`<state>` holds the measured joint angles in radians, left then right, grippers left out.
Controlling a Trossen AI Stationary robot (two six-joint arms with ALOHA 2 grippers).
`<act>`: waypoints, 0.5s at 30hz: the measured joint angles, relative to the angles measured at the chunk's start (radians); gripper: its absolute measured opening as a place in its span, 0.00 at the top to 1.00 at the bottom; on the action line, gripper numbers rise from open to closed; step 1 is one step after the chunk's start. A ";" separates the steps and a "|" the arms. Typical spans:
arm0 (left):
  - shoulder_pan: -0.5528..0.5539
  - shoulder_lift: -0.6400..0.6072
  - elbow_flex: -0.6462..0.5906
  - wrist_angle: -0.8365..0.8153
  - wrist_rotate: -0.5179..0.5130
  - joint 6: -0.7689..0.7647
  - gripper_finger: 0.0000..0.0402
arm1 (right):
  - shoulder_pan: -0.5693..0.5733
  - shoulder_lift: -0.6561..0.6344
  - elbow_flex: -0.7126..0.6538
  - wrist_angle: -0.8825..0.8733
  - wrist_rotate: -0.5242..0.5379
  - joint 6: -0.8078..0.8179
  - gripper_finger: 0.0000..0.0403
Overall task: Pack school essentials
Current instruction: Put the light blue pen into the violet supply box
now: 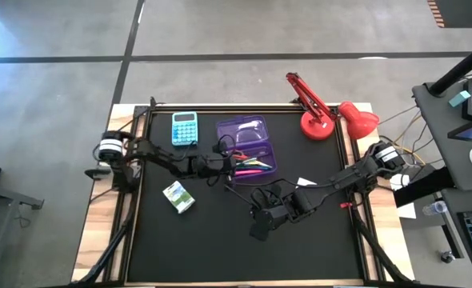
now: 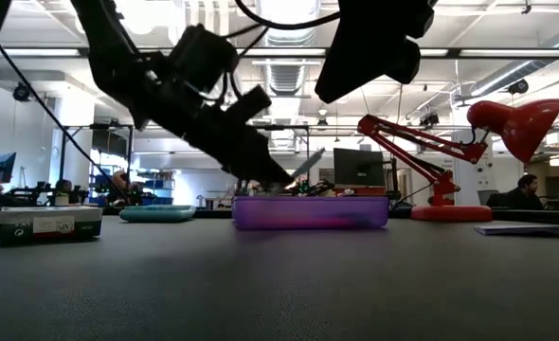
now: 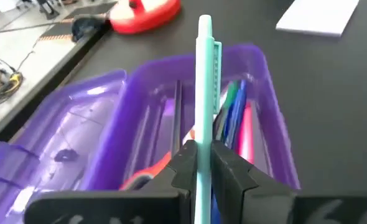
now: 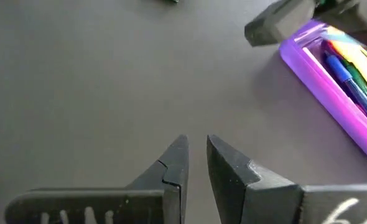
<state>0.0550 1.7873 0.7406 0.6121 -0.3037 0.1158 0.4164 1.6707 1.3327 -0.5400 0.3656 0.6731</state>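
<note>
The open purple pencil case [image 1: 250,148] lies on the black mat with green, blue and pink pens [image 3: 236,109] in its tray, and a red scissors handle [image 3: 145,179] shows there too. My left gripper [image 3: 203,149] hovers at the case's left side, shut on a teal pen [image 3: 205,68] that points out over the tray. My right gripper [image 4: 197,146] hangs open by a narrow gap over bare mat near the case's front, touching nothing. The green-and-white packet [image 1: 178,197] lies flat on the mat to the left. A small white square [image 1: 304,182] lies right of the case. My left gripper pinches the teal pen's barrel [image 3: 204,134] between its two fingers, well back from the capped end with the clip. The fingers run along the pen. It is lifted clear and juts forward and slightly upward [image 2: 308,161] above the case's tray.
The light-blue calculator [image 1: 184,128] lies behind and left of the case. The red desk lamp [image 1: 326,118] stands at the far right corner. A white pad [image 3: 317,15] lies on the mat right of the case. The near half of the mat [image 1: 220,256] is bare.
</note>
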 joint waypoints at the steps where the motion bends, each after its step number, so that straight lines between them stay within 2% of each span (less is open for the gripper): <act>1: -0.001 0.014 0.002 0.011 0.001 0.000 0.96 | 0.000 0.000 0.000 0.000 0.000 0.000 0.88; 15: -0.004 -0.004 0.002 -0.037 0.011 -0.006 0.93 | 0.000 0.000 0.000 0.008 0.000 0.000 0.88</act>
<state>0.0513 1.7838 0.7427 0.5754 -0.2924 0.1101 0.4164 1.6707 1.3327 -0.5319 0.3656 0.6731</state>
